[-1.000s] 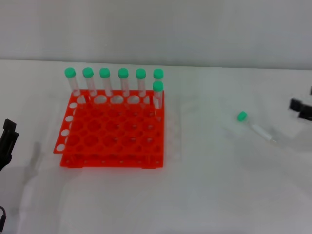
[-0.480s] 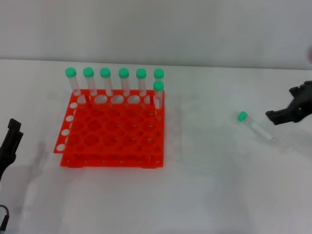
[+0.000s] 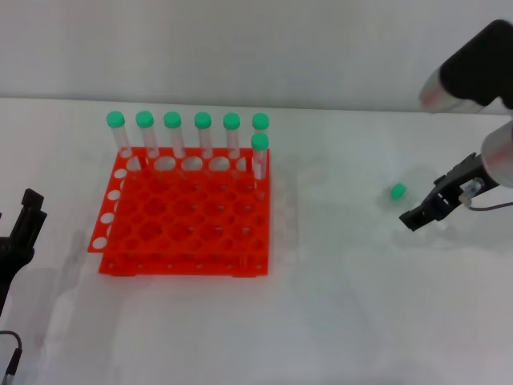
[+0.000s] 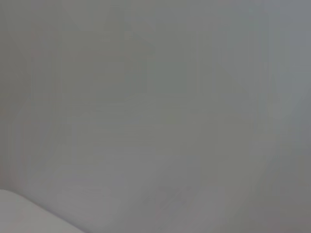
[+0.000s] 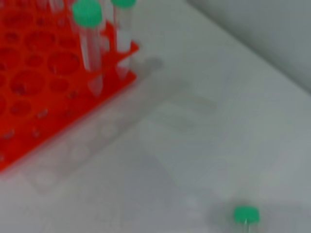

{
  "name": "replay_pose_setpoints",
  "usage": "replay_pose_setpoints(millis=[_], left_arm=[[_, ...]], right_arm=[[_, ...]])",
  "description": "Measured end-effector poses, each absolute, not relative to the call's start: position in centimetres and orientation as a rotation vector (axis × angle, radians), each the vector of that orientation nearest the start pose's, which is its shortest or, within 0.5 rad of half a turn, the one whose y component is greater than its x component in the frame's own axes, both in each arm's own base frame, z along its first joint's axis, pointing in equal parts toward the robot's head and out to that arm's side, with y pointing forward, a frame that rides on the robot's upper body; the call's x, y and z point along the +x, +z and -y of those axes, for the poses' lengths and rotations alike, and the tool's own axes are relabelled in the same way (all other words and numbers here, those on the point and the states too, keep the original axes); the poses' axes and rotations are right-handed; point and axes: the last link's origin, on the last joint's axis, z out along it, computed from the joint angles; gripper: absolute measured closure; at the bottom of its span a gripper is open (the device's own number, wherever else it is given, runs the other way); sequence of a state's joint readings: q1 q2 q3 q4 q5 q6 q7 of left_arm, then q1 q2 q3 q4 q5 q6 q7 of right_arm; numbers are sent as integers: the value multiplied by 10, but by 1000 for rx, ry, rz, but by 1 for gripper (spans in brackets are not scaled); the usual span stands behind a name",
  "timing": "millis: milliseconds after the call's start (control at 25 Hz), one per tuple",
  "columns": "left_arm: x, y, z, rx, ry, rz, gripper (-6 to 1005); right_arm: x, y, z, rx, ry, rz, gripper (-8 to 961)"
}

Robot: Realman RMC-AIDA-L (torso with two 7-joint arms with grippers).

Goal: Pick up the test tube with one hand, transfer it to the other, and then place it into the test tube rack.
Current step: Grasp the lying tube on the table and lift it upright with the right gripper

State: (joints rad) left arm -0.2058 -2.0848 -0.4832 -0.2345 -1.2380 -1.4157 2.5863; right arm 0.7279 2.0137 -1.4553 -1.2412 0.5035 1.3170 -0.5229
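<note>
The test tube lies on the white table at the right; its green cap [image 3: 397, 192] shows, and its clear body is mostly hidden under my right gripper. The cap also shows in the right wrist view [image 5: 245, 214]. My right gripper [image 3: 425, 210], black on a silver-white arm, hangs open just above the tube's body. The orange-red test tube rack [image 3: 180, 263] stands left of centre, also seen in the right wrist view [image 5: 29, 97]. My left gripper [image 3: 20, 233] is at the table's left edge, far from the tube. The left wrist view shows only a grey blank.
Several green-capped tubes [image 3: 202, 132] stand upright in the rack's back row, with one more in the second row at the right corner [image 3: 259, 156]. Bare white table [image 3: 337, 305] lies between the rack and the lying tube. A grey wall runs behind.
My right arm has swung in from the right edge and its gripper now covers the tube's body. My left gripper has shifted slightly up and to the right. The tube has not moved.
</note>
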Motion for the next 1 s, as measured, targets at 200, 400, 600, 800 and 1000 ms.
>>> replay_pose_setpoints(millis=[200, 400, 600, 800, 1000], left_arm=[[-355, -13, -244, -1316, -1097, 919, 126], [-355, -13, -244, -1317, -1098, 918, 127], [-354, -13, -245, -1318, -1099, 917, 128], [-353, -13, -247, -1321, -1104, 914, 128], [-352, -13, -248, -1323, -1105, 913, 129]], right_arm=[[161, -7, -424, -2425, -560, -724, 172], [168, -15, -435, -2391, -645, -745, 188], [179, -20, -435, -2384, -690, -782, 203], [187, -22, -433, -2381, -716, -815, 219], [190, -23, -432, -2384, -726, -823, 235]])
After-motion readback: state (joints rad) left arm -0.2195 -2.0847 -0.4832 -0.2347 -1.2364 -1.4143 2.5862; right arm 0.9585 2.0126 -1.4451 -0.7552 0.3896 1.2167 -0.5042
